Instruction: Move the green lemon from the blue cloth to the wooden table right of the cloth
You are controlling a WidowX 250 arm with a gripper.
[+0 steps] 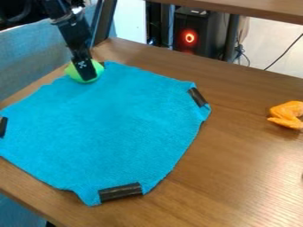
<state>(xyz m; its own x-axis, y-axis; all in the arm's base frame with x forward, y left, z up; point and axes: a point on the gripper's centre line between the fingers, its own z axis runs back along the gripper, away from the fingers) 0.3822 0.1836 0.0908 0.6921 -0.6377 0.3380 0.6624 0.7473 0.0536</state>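
At the upper left, the black gripper [84,68] hangs down over the far corner of a blue cloth [112,128]. It is right at a round green object [74,74], which shows on both sides of the gripper's lower end. The gripper hides the middle of that object, and how its fingers stand cannot be told. The cloth lies spread on the wooden table [237,177], with black tape at several of its corners. An orange toy shaped like a chicken piece [287,115] lies on the table at the right edge.
A wooden shelf edge [248,8] crosses the top right above the table. Behind the table are dark metal posts, a black computer case [200,33] with a red glowing ring, and cables. Blue fabric [26,57] borders the table's left side.
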